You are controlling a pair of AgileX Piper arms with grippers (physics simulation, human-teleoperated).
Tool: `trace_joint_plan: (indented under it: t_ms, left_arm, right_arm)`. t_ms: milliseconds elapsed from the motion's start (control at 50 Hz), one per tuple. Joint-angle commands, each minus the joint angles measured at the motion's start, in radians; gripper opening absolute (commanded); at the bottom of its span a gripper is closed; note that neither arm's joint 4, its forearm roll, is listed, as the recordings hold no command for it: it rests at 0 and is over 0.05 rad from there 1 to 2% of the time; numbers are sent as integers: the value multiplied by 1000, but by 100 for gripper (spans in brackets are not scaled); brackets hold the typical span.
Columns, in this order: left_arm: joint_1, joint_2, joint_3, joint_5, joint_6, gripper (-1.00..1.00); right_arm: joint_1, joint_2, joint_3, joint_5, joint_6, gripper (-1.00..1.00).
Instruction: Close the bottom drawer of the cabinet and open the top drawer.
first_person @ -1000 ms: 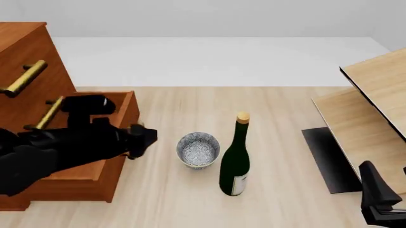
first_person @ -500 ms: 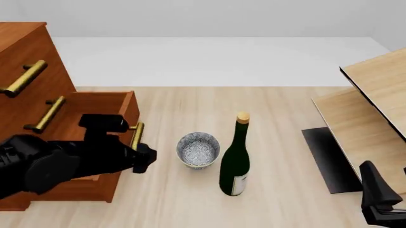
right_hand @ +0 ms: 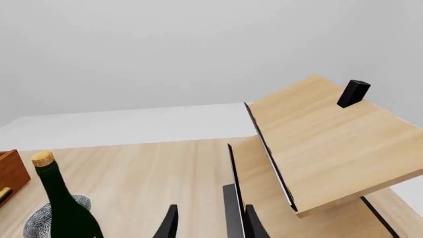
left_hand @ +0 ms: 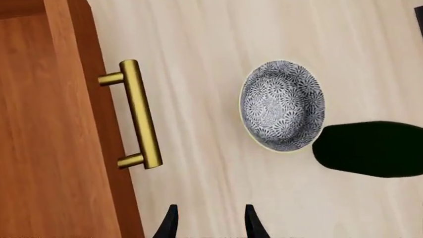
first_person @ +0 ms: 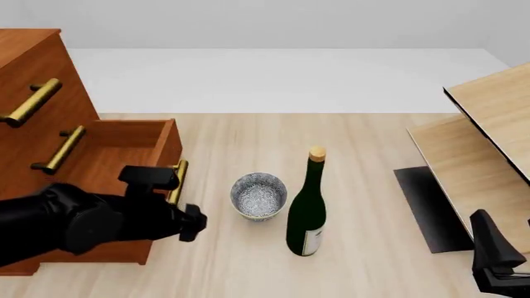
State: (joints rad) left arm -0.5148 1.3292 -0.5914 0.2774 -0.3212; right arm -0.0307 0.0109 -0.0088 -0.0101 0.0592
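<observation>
the cabinet (first_person: pixel 33 74) stands at the far left of the table, and everything else is placed from it. its bottom drawer (first_person: pixel 124 186) is pulled well out toward the bowl; the top drawer (first_person: pixel 25 93) above looks pushed in, its brass handle untouched. the left gripper (first_person: pixel 192 222) hovers just off the open drawer's front, on the side away from the cabinet and slightly nearer the camera than the drawer handle (left_hand: pixel 138 114). in the left wrist view its fingertips (left_hand: pixel 170 223) stand spread with bare table between them, gripping nothing. further from the cabinet sits a patterned bowl (first_person: pixel 258 195), then a green bottle (first_person: pixel 307 211) just beside it, then pale boards (first_person: pixel 488 130) at the far side. the right gripper (right_hand: pixel 208 225) idles well apart from the cabinet, near the boards, its fingers also parted and empty.

the closing step seems in hand and not yet done. the next move likely calls for setting the left gripper against the drawer front and pushing squarely toward the cabinet, keeping clear of the bowl.
</observation>
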Motion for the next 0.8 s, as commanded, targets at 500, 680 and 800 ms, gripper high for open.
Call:
trace_joint_plan:
  t_ms: [500, 680, 800]
  left_arm:
    - [153, -1, 44, -18, 121, 100]
    - [195, 12, 66, -44, 160, 100]
    - [268, -15, 82, -50, 243, 100]
  right_arm:
    - [0, -4, -2, 4, 7, 100]
    - [1, -6, -3, 6, 7, 100]
    - [4, -7, -3, 7, 7, 100]
